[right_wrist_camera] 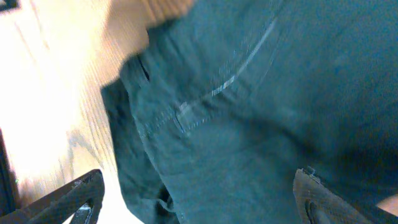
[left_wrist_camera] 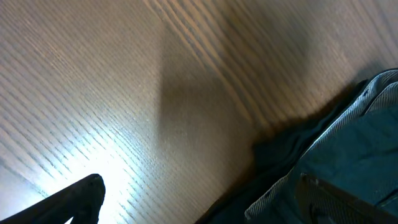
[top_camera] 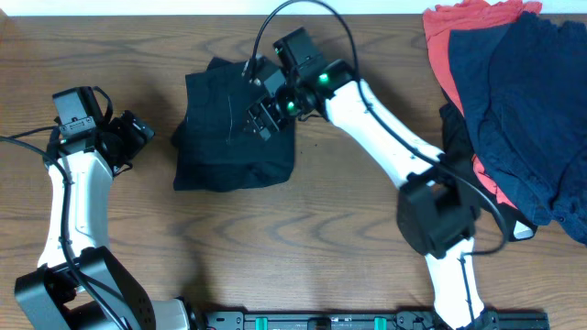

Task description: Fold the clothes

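Observation:
The black shorts (top_camera: 220, 128) lie folded into a rough square on the table left of centre. My right gripper (top_camera: 260, 117) hovers over their right half with its fingers spread wide; the right wrist view shows the dark fabric (right_wrist_camera: 249, 124) with a seam between the open fingers (right_wrist_camera: 199, 199). My left gripper (top_camera: 138, 137) is open, just left of the shorts over bare wood; its wrist view shows the shorts' edge (left_wrist_camera: 336, 149) at the right between the fingers (left_wrist_camera: 205, 199). Navy (top_camera: 523, 101), coral-red (top_camera: 449, 46) and black garments are piled at the far right.
The wooden table (top_camera: 321, 229) runs under everything. The pile of garments hangs over the right edge. A black cable (top_camera: 275, 18) loops above the right arm. A rail with green clips (top_camera: 330, 321) runs along the front edge.

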